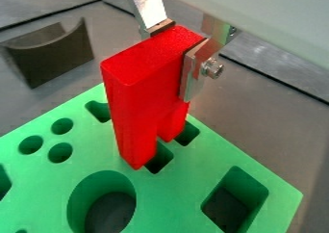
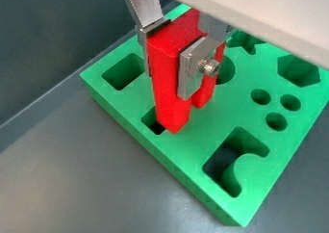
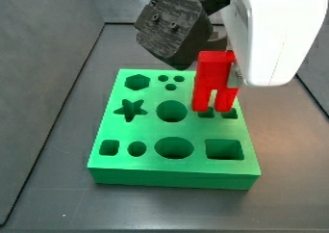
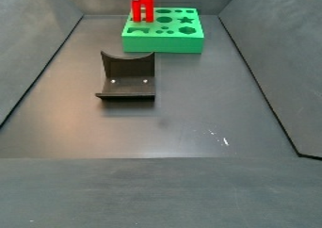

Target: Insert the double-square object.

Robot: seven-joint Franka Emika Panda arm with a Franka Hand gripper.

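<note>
Dark grey worktop (image 4: 189,166) carries everything you work with; the green board (image 3: 141,158) lies flat at its far end so its cut-outs face upward for insertion. The dark grey curved block (image 4: 126,77) stands well apart on the worktop, clear of your path. You hold the double-square object (image 1: 144,97) upright so its two prongs point straight down; in both wrist views their tips are still outside the paired square holes at the board's edge. Your gripper (image 2: 178,50) is clamped on the red block's upper part, leaving the prongs free.
</note>
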